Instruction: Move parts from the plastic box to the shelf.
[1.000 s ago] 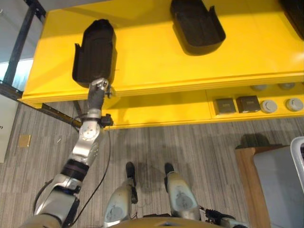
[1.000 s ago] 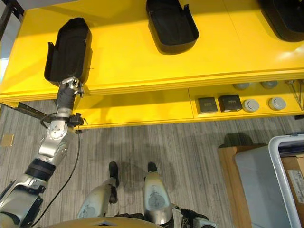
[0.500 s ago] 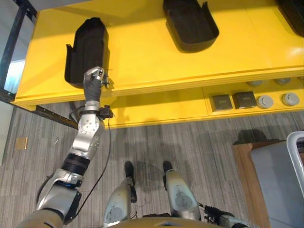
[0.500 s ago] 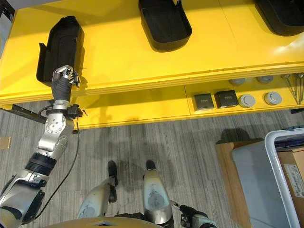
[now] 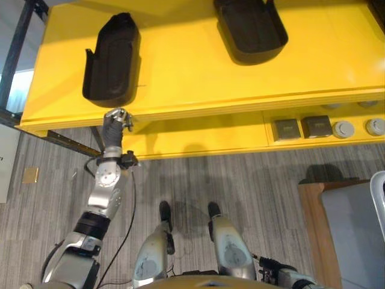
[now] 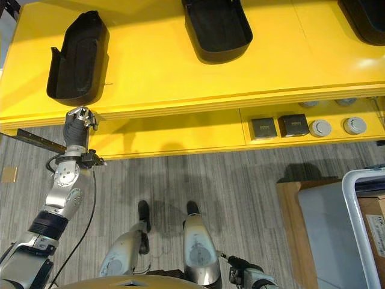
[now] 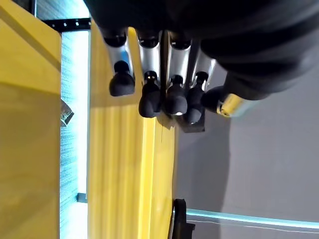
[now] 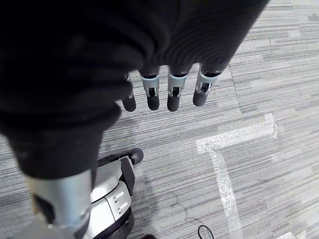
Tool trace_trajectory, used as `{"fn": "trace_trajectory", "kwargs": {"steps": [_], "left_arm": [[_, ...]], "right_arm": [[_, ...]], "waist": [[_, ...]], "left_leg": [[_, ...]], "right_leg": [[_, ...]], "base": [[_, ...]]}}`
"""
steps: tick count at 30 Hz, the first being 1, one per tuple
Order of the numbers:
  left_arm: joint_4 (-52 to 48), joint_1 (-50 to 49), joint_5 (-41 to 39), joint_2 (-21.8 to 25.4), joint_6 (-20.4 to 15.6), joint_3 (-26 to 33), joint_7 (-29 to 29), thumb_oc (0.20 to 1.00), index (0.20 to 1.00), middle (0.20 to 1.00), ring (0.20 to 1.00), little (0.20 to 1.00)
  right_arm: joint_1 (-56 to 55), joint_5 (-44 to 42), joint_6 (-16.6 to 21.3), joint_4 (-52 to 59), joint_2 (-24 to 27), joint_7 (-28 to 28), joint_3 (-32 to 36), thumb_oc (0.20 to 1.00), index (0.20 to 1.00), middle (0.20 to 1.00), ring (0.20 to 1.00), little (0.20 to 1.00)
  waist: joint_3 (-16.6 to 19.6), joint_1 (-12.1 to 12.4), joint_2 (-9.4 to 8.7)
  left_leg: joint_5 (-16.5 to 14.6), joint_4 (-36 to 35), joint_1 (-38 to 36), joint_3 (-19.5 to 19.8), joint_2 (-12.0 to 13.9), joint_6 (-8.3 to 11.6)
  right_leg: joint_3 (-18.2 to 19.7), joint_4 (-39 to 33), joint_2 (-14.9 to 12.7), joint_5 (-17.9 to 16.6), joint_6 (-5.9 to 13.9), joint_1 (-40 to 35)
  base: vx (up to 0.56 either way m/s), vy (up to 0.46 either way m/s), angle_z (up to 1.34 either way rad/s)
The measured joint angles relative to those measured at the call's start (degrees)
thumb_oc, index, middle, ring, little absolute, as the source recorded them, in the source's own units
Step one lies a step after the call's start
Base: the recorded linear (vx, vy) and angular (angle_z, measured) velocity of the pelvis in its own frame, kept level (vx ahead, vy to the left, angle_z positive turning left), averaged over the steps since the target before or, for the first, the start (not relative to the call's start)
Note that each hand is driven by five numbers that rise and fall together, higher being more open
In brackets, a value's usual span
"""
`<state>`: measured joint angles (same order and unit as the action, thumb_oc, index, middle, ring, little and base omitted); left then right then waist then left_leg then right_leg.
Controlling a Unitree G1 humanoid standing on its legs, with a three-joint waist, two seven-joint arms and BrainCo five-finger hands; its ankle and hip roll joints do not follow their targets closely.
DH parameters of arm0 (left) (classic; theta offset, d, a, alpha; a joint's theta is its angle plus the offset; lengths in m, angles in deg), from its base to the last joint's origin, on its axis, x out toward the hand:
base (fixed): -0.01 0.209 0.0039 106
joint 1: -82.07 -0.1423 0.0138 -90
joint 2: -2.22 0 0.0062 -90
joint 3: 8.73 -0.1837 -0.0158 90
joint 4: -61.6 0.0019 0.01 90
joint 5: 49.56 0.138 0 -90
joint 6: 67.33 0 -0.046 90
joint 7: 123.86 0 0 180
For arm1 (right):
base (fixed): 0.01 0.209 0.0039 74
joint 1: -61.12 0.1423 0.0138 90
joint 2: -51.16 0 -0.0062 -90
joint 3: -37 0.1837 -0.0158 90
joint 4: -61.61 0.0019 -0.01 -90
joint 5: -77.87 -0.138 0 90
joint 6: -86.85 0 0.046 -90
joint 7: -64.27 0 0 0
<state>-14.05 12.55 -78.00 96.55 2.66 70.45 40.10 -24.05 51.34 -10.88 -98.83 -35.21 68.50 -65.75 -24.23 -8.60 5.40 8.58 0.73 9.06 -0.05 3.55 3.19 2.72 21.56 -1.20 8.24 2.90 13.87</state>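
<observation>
While the left hand (image 5: 115, 118) hangs just below the front edge of the yellow shelf (image 5: 198, 66), its fingers (image 7: 149, 102) are loosely relaxed, tips close together, holding nothing; the wrist view shows them just beside the shelf's yellow edge. Directly above the hand, on the shelf's top level at its left end, lies a black part (image 5: 112, 59), long and tray-like, lying flat and apart from the hand. Further right on the same level sits a second black part (image 5: 251, 29), cut off by the top edge of the view. A third black part (image 6: 364, 18) shows at the far right corner. On the lower level of the shelf, toward the right, two dark square boxes (image 5: 301, 127) sit side by side, and next to them two grey round discs (image 5: 360, 127). At the lower right stands a wooden stand (image 5: 313, 211) with a grey-white plastic box (image 6: 361, 211) on it; what is inside cannot be made out. The right hand (image 8: 164, 89) hangs over the grey striped floor (image 8: 259, 64), fingers straight and slightly apart, empty.
</observation>
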Motion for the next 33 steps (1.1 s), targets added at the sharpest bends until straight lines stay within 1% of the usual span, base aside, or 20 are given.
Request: {"fn": "trace_trajectory", "kwargs": {"steps": [2,5,8,13,15,19,22,24,26,29,31,32,33], "left_arm": [[-0.01,0.28,0.01,0.03,-0.01,0.21,-0.05,0.200,0.200,0.200,0.200,0.200],[-0.01,2.13,0.07,0.83,-0.65,1.89,-0.71,0.200,0.200,0.200,0.200,0.200],[-0.14,3.86,0.06,1.71,-1.24,2.37,-1.01,0.200,0.200,0.200,0.200,0.200],[-0.14,6.63,0.01,2.30,-1.27,3.52,-1.14,0.200,0.200,0.200,0.200,0.200],[-0.13,6.90,0.01,2.35,-1.26,4.26,-1.26,0.200,0.200,0.200,0.200,0.200],[1.88,7.14,0.00,3.35,-1.38,4.39,-2.43,0.200,0.200,0.200,0.200,0.200],[5.76,8.85,0.01,3.88,-2.41,4.63,-2.78,0.200,0.200,0.200,0.200,0.200],[6.91,9.66,0.01,4.20,-2.59,4.71,-3.15,0.200,0.200,0.200,0.200,0.200],[7.21,10.03,0.01,4.76,-3.29,6.10,-3.67,0.200,0.200,0.200,0.200,0.200],[9.26,12.83,0.01,6.06,-4.27,6.28,-4.18,0.200,0.200,0.200,0.200,0.200],[9.52,14.04,-0.02,6.35,-4.45,6.28,-4.87,0.200,0.200,0.200,0.200,0.200],[9.54,16.01,-0.05,7.03,-5.03,6.29,-5.11,0.200,0.200,0.200,0.200,0.200],[9.54,16.39,-0.07,7.05,-4.90,6.29,-5.21,0.200,0.200,0.200,0.200,0.200]], "right_arm": [[0.00,0.00,0.00,0.00,0.13,0.00,0.00,1.000,1.000,1.000,1.000,1.000],[-0.01,-0.01,-0.02,-0.03,0.76,0.06,-0.01,1.000,1.000,1.000,1.000,1.000],[0.00,-0.01,-0.02,-0.02,1.07,0.06,-0.01,1.000,1.000,1.000,1.000,1.000],[0.00,0.00,-0.07,-0.02,1.31,0.10,0.01,1.000,1.000,1.000,1.000,1.000],[0.01,0.00,-0.09,0.01,1.31,0.11,0.00,1.000,1.000,1.000,1.000,1.000],[0.02,0.04,-0.47,0.02,1.32,0.11,0.01,1.000,1.000,1.000,1.000,1.000],[0.12,0.09,-0.87,0.03,1.55,0.22,0.03,1.000,1.000,1.000,1.000,1.000],[0.12,0.70,-1.03,0.02,1.76,0.23,0.02,1.000,1.000,1.000,1.000,1.000],[0.36,1.84,-1.01,0.04,2.12,0.31,0.00,1.000,1.000,1.000,1.000,1.000],[0.43,2.19,-1.04,0.03,2.29,0.49,-0.03,1.000,1.000,1.000,1.000,1.000],[0.52,2.18,-1.00,0.03,2.50,0.54,-0.08,1.000,1.000,1.000,1.000,1.000],[1.19,2.18,-0.96,0.03,2.75,0.58,-0.09,1.000,1.000,1.000,1.000,1.000],[1.23,2.18,-0.96,0.03,2.86,0.59,-0.12,1.000,1.000,1.000,1.000,1.000]], "waist": [[-0.02,0.05,0.04],[-0.16,-0.46,0.16],[-0.57,-0.80,0.40],[-0.59,-1.01,0.36],[-0.59,-1.03,0.36],[-0.60,-1.01,0.36],[-0.68,-1.04,0.22],[-0.71,-1.11,0.17],[-0.85,-1.41,0.03],[-2.18,-2.05,-0.34],[-2.26,-2.15,-0.39],[-3.29,-2.22,-0.46],[-3.41,-2.23,-0.46]], "left_leg": [[-0.01,-0.01,0.00,-0.02,0.00,-0.01],[-0.01,-0.03,0.34,-0.07,0.02,-0.02],[-0.09,-0.03,0.45,-0.09,0.04,0.09],[0.05,0.01,0.79,-0.16,0.03,-0.01],[0.30,0.02,0.79,-0.16,0.01,0.37],[0.38,0.02,0.77,-0.18,0.01,0.48],[0.27,0.00,0.82,-0.42,0.06,0.46],[0.01,-0.02,0.92,-0.82,0.12,0.08],[0.06,0.08,1.96,-1.62,0.17,-0.03],[0.06,0.08,2.32,-1.60,0.23,0.18],[0.13,0.10,3.24,-1.62,0.20,0.21],[0.60,0.08,3.98,-1.59,0.21,0.18],[0.78,0.05,4.04,-1.58,0.20,0.01]], "right_leg": [[0.02,0.02,-0.04,0.01,0.01,0.01],[0.08,0.29,-0.16,0.00,0.01,0.44],[0.11,0.30,-0.15,-0.07,0.03,0.59],[0.10,0.14,-0.10,-0.17,0.10,0.93],[0.09,0.03,-0.10,-0.19,0.11,0.90],[0.09,-0.35,-0.10,-0.23,0.13,0.73],[0.39,-0.41,-0.09,-0.31,0.22,0.93],[0.66,-0.41,-0.09,-0.47,0.27,1.18],[1.35,-0.40,0.01,-1.07,0.44,2.42],[1.39,-0.54,0.04,-1.45,0.48,2.72],[1.52,-0.52,0.05,-1.70,0.54,3.72],[1.50,-0.66,0.12,-2.17,0.65,4.39],[1.51,-0.73,0.12,-2.25,0.68,4.42]], "base": [[0.00,0.000,0.00],[0.00,0.000,0.00],[0.00,0.000,0.00],[0.00,0.000,0.00],[0.00,0.000,0.00],[0.00,0.009,0.00],[0.00,0.026,-0.04],[-0.02,0.023,-0.12],[-0.02,0.027,-0.16],[-0.03,0.007,0.00],[-0.06,0.005,-0.02],[-0.05,0.000,-0.01],[-0.04,-0.002,0.00]]}}
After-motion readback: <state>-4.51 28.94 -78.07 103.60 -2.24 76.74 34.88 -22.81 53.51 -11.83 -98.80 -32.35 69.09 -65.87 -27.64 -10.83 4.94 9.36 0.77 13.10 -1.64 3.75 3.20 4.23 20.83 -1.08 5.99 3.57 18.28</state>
